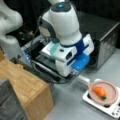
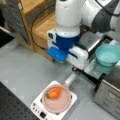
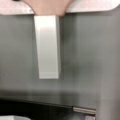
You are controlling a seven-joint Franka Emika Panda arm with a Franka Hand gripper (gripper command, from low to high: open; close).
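Note:
A pink pan (image 1: 110,96) with an orange carrot (image 1: 99,91) in it rests on a small white stove (image 1: 96,102) at a front view's lower right. The pan's white handle (image 1: 83,80) points toward the arm. My gripper (image 1: 74,73) hangs just above the free end of that handle, and its fingers are hidden under the white and blue hand. In both front views the layout is the same: carrot (image 2: 54,93), pan (image 2: 57,103), handle (image 2: 70,80), gripper (image 2: 74,68). The wrist view looks down the handle (image 3: 47,47) to the pan's rim (image 3: 48,6); no fingers show there.
A teal bowl (image 2: 108,55) sits on a dark rack behind the arm. A wooden cabinet (image 1: 22,85) stands at a front view's lower left, and a metal box (image 1: 100,32) at its upper right. Grey tabletop (image 2: 22,67) lies around the stove.

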